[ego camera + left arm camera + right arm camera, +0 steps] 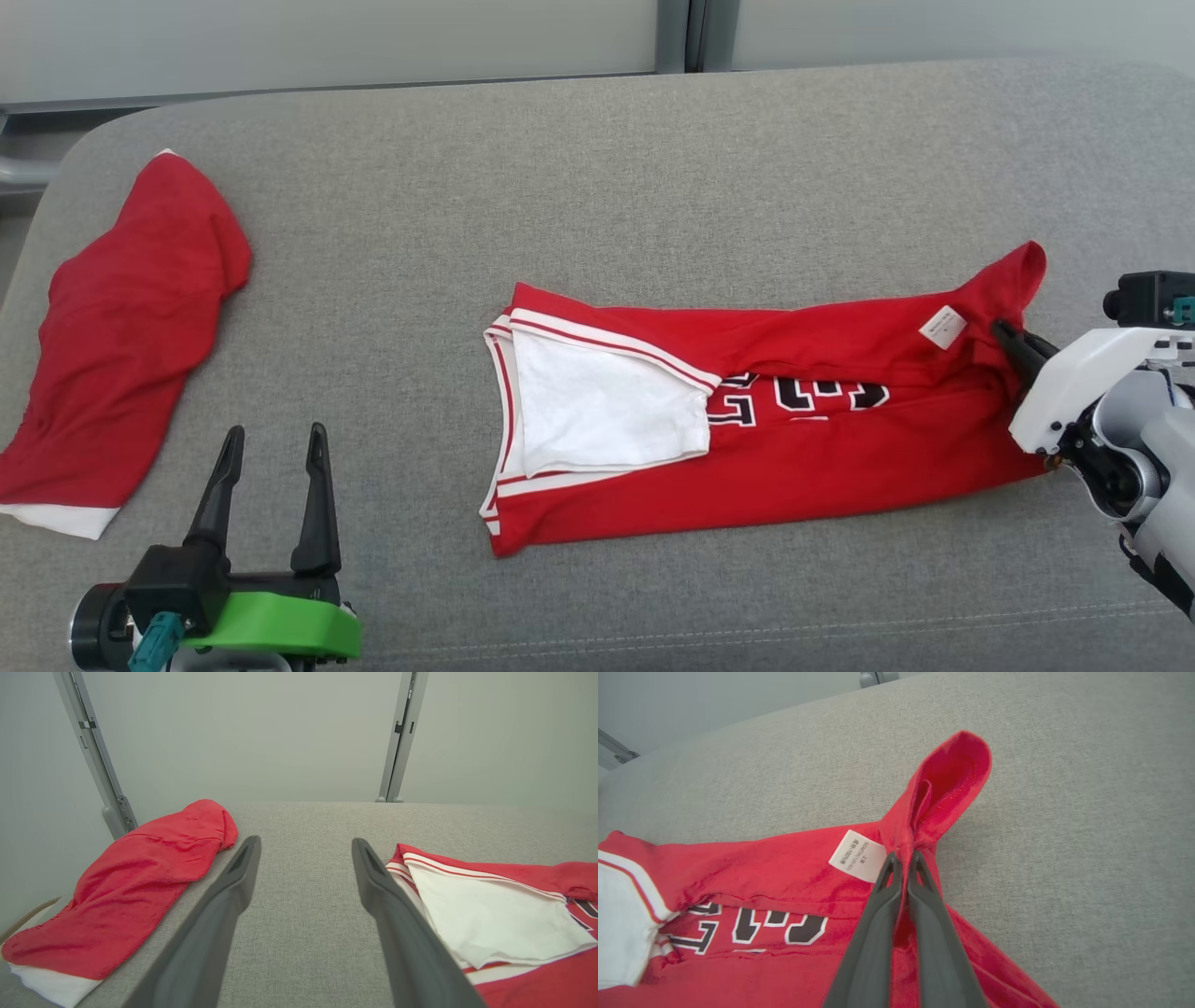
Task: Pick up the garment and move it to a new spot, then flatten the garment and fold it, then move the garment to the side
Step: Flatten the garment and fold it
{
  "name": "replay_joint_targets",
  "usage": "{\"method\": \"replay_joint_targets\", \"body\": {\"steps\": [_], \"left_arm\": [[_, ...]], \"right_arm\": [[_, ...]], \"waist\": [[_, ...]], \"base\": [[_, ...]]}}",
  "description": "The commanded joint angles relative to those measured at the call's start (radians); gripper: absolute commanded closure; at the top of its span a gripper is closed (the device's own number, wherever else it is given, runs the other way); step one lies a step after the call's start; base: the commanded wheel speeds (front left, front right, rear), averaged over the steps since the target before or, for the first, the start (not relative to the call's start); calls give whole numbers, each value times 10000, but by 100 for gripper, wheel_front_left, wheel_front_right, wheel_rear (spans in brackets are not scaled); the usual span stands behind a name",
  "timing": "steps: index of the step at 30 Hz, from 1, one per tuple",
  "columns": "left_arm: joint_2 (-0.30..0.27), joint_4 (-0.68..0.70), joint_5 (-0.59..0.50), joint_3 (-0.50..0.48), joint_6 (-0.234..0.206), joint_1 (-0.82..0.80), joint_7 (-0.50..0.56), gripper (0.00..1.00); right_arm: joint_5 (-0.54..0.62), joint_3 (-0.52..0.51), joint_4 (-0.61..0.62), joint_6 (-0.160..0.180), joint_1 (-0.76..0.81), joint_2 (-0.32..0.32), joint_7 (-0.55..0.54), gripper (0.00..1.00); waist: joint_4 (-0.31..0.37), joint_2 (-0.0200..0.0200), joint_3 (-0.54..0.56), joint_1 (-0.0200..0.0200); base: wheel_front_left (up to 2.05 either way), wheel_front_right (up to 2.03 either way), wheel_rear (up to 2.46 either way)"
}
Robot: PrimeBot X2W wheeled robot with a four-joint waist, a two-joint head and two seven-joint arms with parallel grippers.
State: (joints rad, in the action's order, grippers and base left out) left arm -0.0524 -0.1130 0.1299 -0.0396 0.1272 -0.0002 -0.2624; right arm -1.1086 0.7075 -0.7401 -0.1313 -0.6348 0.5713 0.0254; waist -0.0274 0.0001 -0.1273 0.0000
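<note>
**A:** Where is the jersey?

**B:** The jersey lies flat on the cushion, running from the middle out toward the right edge, nearer the front than the back. Its white-trimmed end points left, with a white panel turned up on top. Black lettering shows across the red, partly tucked under a fold.

**A:** And the right tool?

**B:** The right tool is at the jersey's right end. Its fingers are pressed together, clamped on a pinch of red fabric just beside the white label. Past the fingertips the fabric stands up in a small loop toward the back edge.

**A:** The left tool?

**B:** The left tool is near the front left corner. Its fingers stand wide apart over bare cushion, pointing toward the back edge.

**A:** What lies beside it?

**B:** A red cloth with a white band at its front end lies along the left edge, well apart from the jersey. The left tool sits between the two and touches neither.
</note>
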Motion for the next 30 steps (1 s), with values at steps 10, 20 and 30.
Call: {"method": "replay_joint_targets", "body": {"steps": [10, 20, 30], "left_arm": [[3, -118, 64, 158, 35, -173, -25, 0], [12, -220, 107, 392, 40, -210, -25, 0], [15, -386, 308, 727, 40, -419, -25, 0]], "right_arm": [[-2453, 344, 3421, 6, 697, 513, -739, 100], [-3383, 845, 4470, 6, 561, -107, -908, 100], [-3420, 1378, 3997, 5, 27, -1114, -748, 100]], "waist": [[-239, -1, 276, 0], [-720, -1, 346, 0], [-1147, -1, 306, 0]], "base": [[0, 0, 0], [0, 0, 0], [0, 0, 0]]}}
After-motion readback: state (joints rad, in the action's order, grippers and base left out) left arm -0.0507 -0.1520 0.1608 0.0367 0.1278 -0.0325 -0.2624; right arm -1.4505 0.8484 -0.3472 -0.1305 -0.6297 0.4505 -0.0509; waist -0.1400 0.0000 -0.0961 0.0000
